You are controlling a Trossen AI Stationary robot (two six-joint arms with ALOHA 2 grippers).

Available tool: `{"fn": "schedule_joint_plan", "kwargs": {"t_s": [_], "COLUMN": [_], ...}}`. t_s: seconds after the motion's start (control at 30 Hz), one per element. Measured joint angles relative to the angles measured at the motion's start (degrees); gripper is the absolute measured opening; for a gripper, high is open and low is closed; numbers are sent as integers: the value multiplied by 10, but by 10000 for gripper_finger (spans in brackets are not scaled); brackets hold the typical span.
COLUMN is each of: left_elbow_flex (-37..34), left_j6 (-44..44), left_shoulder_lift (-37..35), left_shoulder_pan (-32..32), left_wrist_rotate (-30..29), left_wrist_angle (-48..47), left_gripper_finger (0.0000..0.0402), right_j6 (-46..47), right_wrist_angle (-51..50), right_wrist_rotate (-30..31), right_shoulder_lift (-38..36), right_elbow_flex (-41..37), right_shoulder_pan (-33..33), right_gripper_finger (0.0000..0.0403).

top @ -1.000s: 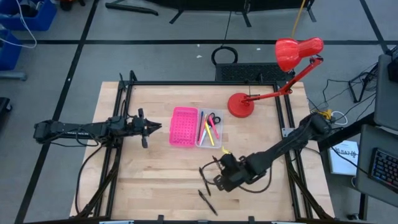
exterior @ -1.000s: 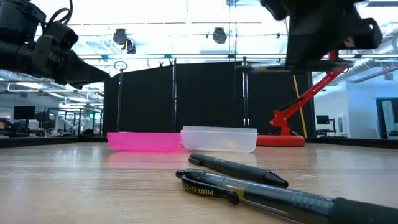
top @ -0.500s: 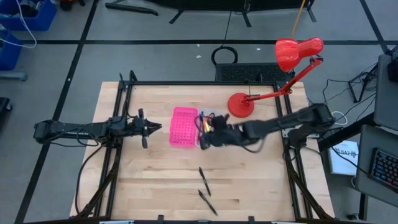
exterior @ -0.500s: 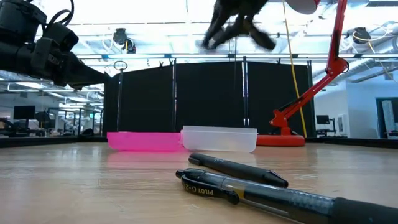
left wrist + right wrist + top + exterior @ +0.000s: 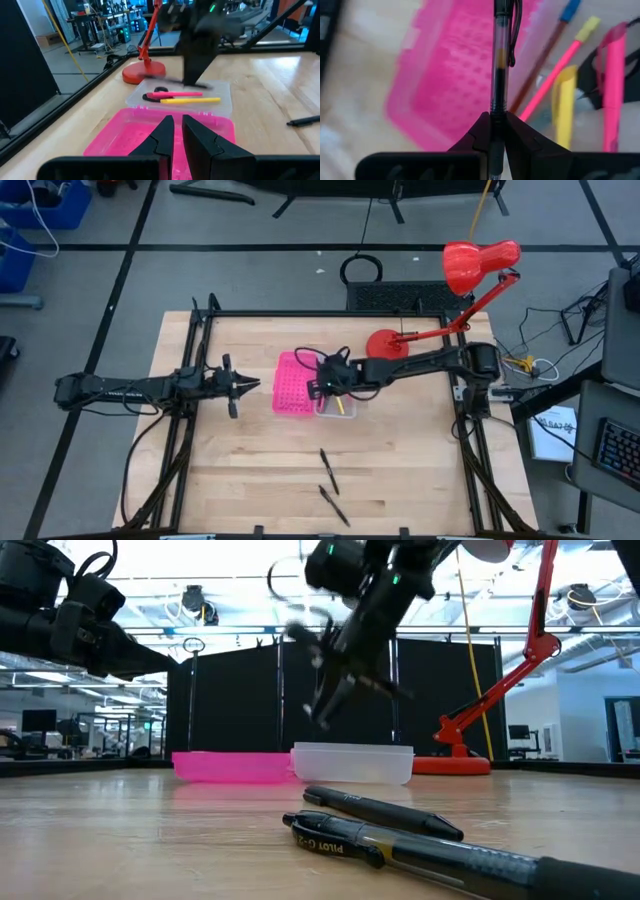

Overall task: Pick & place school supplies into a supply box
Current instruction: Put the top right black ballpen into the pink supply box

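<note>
1. Delivery step under way: right end effector (image 5: 328, 383) hangs above the supply box (image 5: 345, 409), its fingers clamped on a clear-barrelled pen (image 5: 500, 60) that juts forward over the seam between the box and the pink perforated tray (image 5: 294, 383).

2. Supply box sits mid-counter (image 5: 250, 480), touching the pink tray's side; inside it lie pink and yellow pens and the black-handled scissors (image 5: 158, 90).

3. Judged from the wrist view, the carried pen's tip sits partly over the pink tray, so the next move calls for shifting towards the box and lowering before letting go.

4. Two black pens (image 5: 328, 471) lie loose near the counter's front edge, well apart from the box, yet to be collected.

5. Left end effector (image 5: 252, 384) waits beside the pink tray, its fingers nearly together and holding nothing.

6. Red desk lamp (image 5: 388, 347) stands at the counter's far side.

7. Hard to make out: the right end effector is a blur in the low and left wrist views, and it covers part of the box from above, so the contents cannot be counted.
</note>
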Motion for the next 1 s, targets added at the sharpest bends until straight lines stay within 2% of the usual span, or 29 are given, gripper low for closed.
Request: {"fn": "schedule_joint_plan", "kwargs": {"t_s": [0.13,0.6,0.83,1.0], "left_elbow_flex": [0,0,0,0], "left_j6": [-4,-33,-50,-49], "left_shoulder_lift": [0,0,0,0], "left_shoulder_pan": [0,0,0,0], "left_wrist_rotate": [0,2,2,2], "left_wrist_angle": [1,14,16,16], "left_gripper_finger": [47,47,47,47], "right_j6": [8,2,18,20], "right_wrist_angle": [-4,-6,29,84], "right_wrist_rotate": [-23,-20,-14,-49], "right_shoulder_lift": [26,37,37,36], "right_elbow_flex": [0,0,-41,-71], "right_shoulder_pan": [-11,-19,-20,-24], "right_gripper_finger": [23,30,23,50]}}
